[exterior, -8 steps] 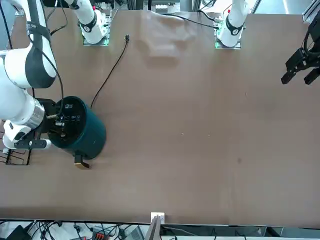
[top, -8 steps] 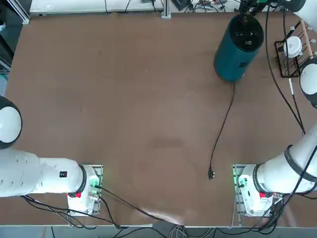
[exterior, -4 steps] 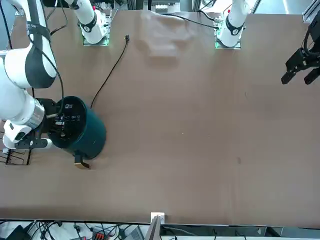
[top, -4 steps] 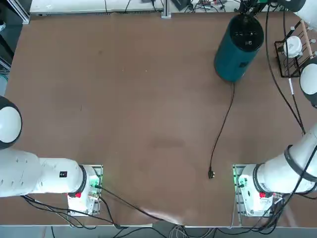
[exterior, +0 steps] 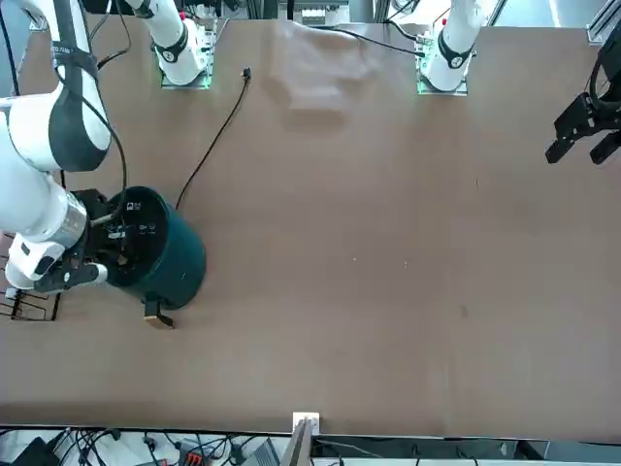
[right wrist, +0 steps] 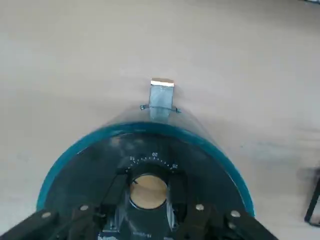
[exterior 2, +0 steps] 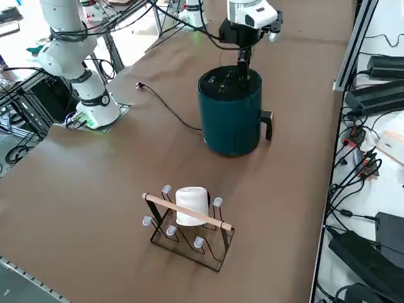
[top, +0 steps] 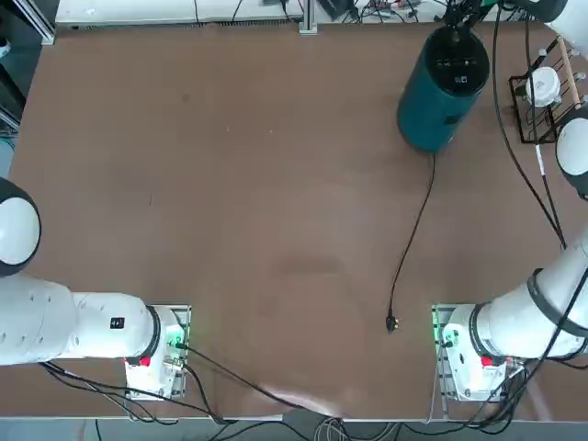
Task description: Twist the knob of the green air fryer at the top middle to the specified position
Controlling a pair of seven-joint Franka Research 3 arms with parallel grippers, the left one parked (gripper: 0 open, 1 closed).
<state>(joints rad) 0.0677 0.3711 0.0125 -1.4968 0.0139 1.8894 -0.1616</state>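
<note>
The green air fryer (top: 441, 84) is a tall teal cylinder with a black top panel, standing at the table's far side (exterior: 165, 257) (exterior 2: 230, 117). In the right wrist view its knob (right wrist: 148, 192) shows as a small round dial with a pale tan face, ringed by white scale marks in from the panel's edge. My right gripper (right wrist: 146, 181) comes straight down onto the panel and is shut on the knob, one black finger (right wrist: 114, 192) on each side. From the other cameras the gripper (exterior 2: 243, 71) (exterior: 116, 248) (top: 457, 18) hides the knob.
The fryer's handle (exterior 2: 269, 124) points toward the far table edge. Its thin black cord (top: 415, 225) trails back to a plug (top: 392, 322) near my right base. A black wire rack (exterior 2: 189, 221) holding a white item stands right of the fryer (top: 544, 92).
In the front view my right hand has turned slightly about the knob; its white flange has swung closer to the fryer. The fryer has not moved.
</note>
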